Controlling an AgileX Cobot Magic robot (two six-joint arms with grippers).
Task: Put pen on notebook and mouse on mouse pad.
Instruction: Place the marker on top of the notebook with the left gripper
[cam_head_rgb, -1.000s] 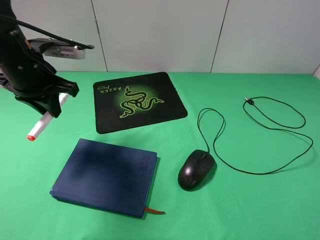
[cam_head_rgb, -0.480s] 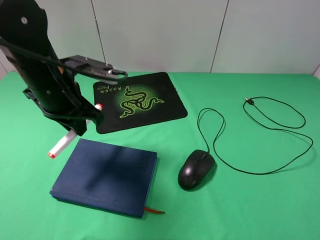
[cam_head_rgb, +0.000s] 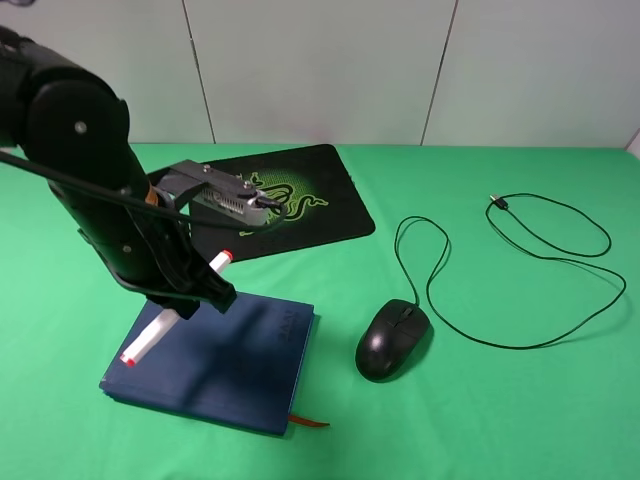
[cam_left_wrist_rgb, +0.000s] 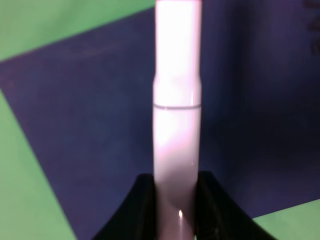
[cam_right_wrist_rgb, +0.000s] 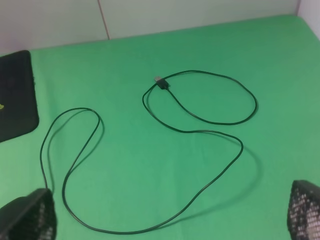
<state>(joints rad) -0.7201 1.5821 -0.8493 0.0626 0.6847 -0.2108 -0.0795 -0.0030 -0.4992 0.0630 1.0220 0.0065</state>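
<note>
My left gripper (cam_head_rgb: 188, 298) is shut on the white pen (cam_head_rgb: 148, 340) and holds it tilted just above the dark blue notebook (cam_head_rgb: 230, 360). Both orange-red tips stick out past the arm. In the left wrist view the pen (cam_left_wrist_rgb: 177, 125) runs between the two black fingers (cam_left_wrist_rgb: 142, 210), with the notebook (cam_left_wrist_rgb: 85, 130) beneath it. The black mouse (cam_head_rgb: 393, 338) lies right of the notebook, and its cable (cam_head_rgb: 520, 260) loops away to the right. The mouse pad (cam_head_rgb: 310, 205) lies at the back, partly hidden by my left arm. My right gripper (cam_right_wrist_rgb: 165, 220) is open in front of the cable (cam_right_wrist_rgb: 150, 150).
Green cloth (cam_head_rgb: 480, 420) covers the table, and a white wall runs behind it. The cable's USB plug (cam_right_wrist_rgb: 159, 81) lies at the far right. A corner of the mouse pad (cam_right_wrist_rgb: 15, 95) shows in the right wrist view. The notebook's ribbon (cam_head_rgb: 310, 423) sticks out at its near edge.
My left arm has carried the pen rightward and toward the front, from left of the notebook to above its left part. Mouse, cable and notebook have not moved.
</note>
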